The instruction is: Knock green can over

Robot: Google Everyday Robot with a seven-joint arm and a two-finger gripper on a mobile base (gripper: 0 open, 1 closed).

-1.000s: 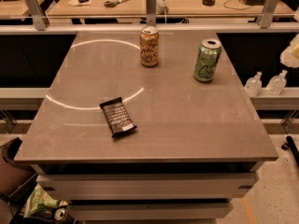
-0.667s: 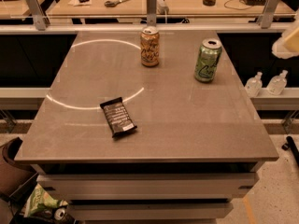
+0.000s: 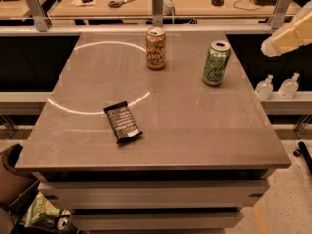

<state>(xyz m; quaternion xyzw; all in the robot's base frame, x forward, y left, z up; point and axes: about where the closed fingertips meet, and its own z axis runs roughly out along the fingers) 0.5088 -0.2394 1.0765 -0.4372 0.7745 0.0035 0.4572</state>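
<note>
The green can (image 3: 216,63) stands upright at the table's far right, pale green with dark script and a silver top. The orange-tan can (image 3: 156,48) stands upright to its left, further back. My gripper (image 3: 286,37) is a pale, blurred shape coming in from the right edge of the view. It is above table level, to the right of the green can and apart from it.
A black snack bar (image 3: 123,122) lies left of the grey table's (image 3: 195,130) middle. Two small clear bottles (image 3: 278,87) stand on a ledge beyond the right edge. A railing (image 3: 97,29) and a desk with clutter run behind the table.
The gripper has moved left and slightly down, further into view toward the green can. Both cans and the snack bar have not moved.
</note>
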